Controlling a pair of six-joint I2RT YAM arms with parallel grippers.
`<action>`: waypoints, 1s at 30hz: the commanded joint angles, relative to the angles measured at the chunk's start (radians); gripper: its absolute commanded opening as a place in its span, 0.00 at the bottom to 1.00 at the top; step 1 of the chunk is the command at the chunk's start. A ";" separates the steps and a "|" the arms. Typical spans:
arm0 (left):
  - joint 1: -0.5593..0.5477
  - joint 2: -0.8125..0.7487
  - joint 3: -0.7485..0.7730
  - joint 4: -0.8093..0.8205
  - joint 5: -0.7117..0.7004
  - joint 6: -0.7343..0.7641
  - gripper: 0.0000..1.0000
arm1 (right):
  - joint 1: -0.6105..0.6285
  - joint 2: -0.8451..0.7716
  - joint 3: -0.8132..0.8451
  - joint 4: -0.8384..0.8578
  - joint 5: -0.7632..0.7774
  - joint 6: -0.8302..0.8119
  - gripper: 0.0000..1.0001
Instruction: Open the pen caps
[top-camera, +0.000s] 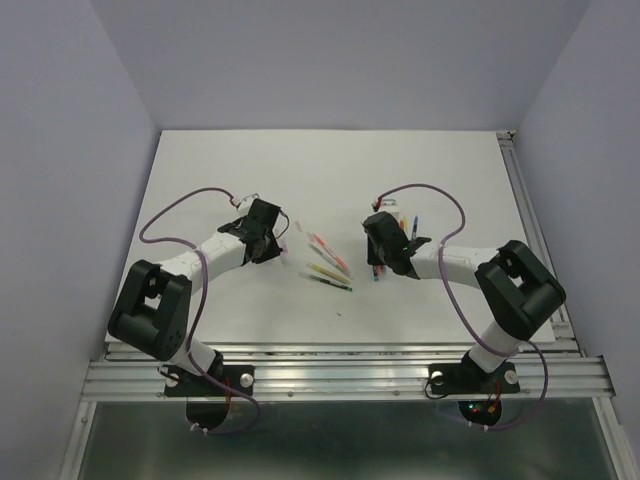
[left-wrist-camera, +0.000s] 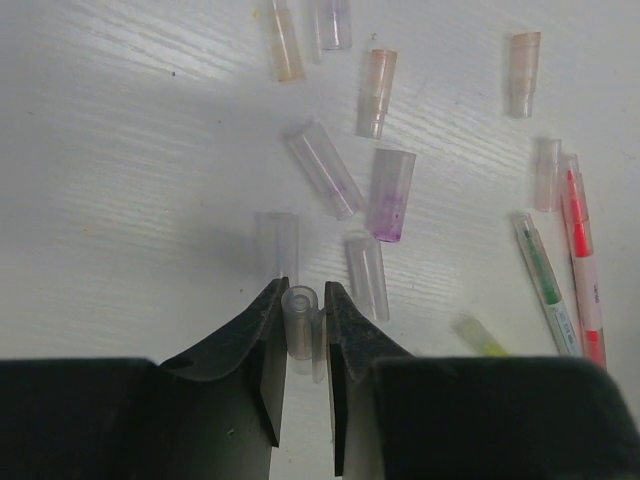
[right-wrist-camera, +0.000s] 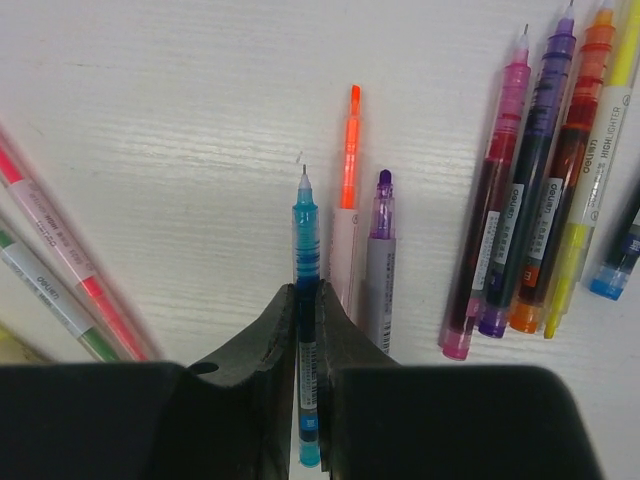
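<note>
We took the loose highlighters in the middle of the table as our mark. To their left the left gripper was clamped on a clear cap, a short, smooth, translucent tube whose round open mouth showed between the black jaws. To their right the right gripper was pinched shut on a blue pen, its fine bare tip pointing away from the wrist.

We judged cap and pen to be apart, so the step in hand was setting each piece down. Doing it well meant lowering the cap close to the surface before parting the jaws (a slick round tube would roll if dropped). It belonged among the other pen caps lying left of the highlighters, faintly pink, yellow, purple or clear. The pen, slim and hard, wanted laying flat and parallel beside the orange and purple bare-tipped pens on the highlighters' right. The tabletop looked white, with a faint grain.
</note>
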 joint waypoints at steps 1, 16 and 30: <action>0.000 0.023 0.060 0.005 -0.002 0.030 0.14 | -0.010 0.023 0.065 -0.024 0.059 -0.001 0.06; -0.001 0.075 0.108 -0.022 0.007 0.031 0.33 | -0.010 -0.037 0.105 -0.074 0.052 -0.043 0.39; -0.033 -0.010 0.151 -0.018 0.068 0.063 0.90 | -0.010 -0.097 0.111 0.018 -0.285 -0.252 1.00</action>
